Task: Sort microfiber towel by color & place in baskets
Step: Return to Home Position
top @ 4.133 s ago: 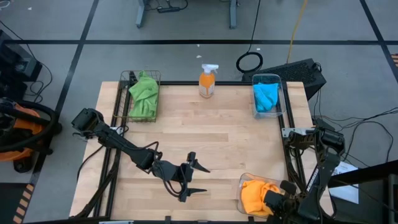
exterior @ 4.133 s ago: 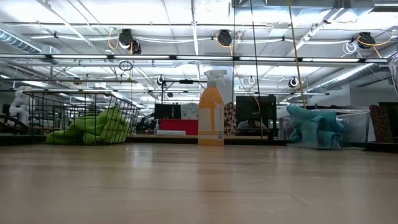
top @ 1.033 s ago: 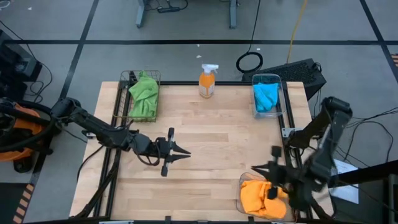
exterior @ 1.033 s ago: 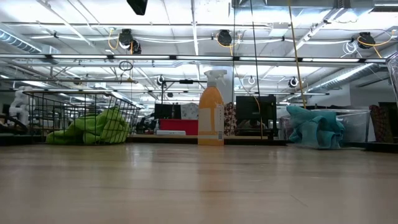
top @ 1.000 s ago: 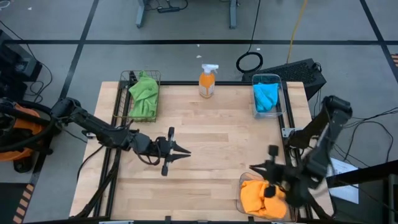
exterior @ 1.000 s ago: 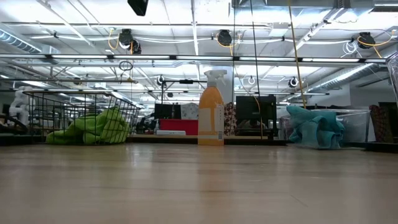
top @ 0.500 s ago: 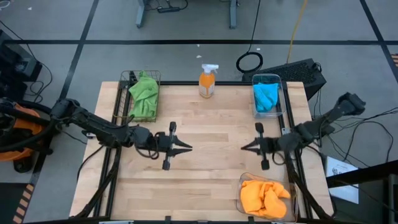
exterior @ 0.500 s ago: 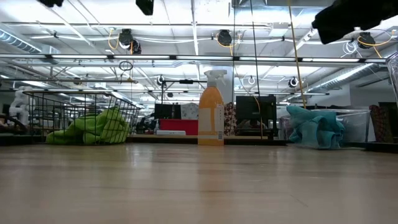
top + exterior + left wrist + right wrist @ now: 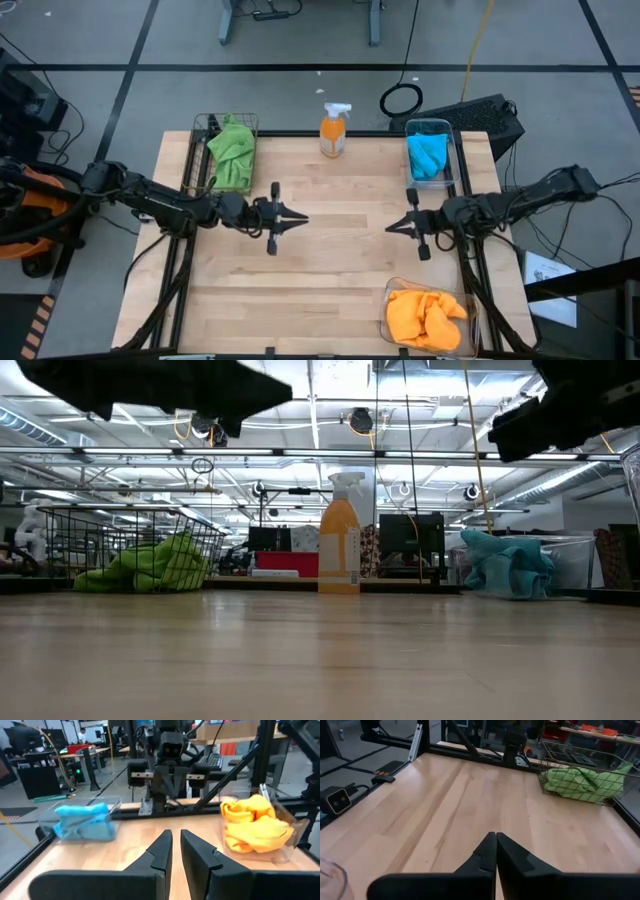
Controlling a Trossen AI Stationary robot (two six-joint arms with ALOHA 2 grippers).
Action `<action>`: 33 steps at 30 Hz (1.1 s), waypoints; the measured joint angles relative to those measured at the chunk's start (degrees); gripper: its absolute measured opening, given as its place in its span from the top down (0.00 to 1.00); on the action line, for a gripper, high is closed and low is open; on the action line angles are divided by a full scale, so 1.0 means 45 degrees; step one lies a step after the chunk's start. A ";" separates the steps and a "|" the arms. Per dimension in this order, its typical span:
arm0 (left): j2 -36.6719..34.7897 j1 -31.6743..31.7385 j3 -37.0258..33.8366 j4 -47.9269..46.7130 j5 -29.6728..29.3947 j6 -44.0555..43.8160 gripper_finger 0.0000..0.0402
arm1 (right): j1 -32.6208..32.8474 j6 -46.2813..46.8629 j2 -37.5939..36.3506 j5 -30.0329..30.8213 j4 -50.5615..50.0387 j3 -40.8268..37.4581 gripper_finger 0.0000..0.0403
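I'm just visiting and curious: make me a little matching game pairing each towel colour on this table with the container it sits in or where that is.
Column one:
1. green towels
2. blue towels
3. orange towels
4. spray bottle

Column two:
A. clear basket, near right corner
B. no basket, far edge, middle
C. black wire basket, far left
D. clear basket, far right

Pairs: 1-C, 2-D, 3-A, 4-B

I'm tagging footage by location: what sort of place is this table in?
Probably a robotics lab or workshop, not a home. The wooden table sits in a metal frame on bare grey flooring, the low view shows an open ceiling with pipes and hanging cables, and desks with monitors stand behind.
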 joint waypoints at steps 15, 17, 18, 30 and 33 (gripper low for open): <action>0.0000 0.1533 -0.3003 0.2693 -0.0019 -0.1434 0.89 | -0.1378 -0.0349 0.0000 -0.1829 0.4493 -0.3091 1.00; 0.0000 0.1788 -0.3299 0.2952 -0.0019 -0.1548 0.89 | -0.1453 -0.0252 0.0000 -0.2115 0.5352 -0.3615 1.00; 0.0000 0.1917 -0.3465 0.3055 -0.0018 -0.1608 0.89 | -0.1494 -0.0149 0.0000 -0.2256 0.5711 -0.3862 1.00; -0.0010 0.2563 -0.4480 0.3989 0.0918 -0.1660 0.89 | -0.1554 0.0163 0.0015 -0.2677 0.5397 -0.3911 1.00; -0.0010 0.2586 -0.4507 0.3986 0.0972 -0.1670 0.89 | -0.1554 -0.0003 0.0015 -0.2677 0.5337 -0.3911 1.00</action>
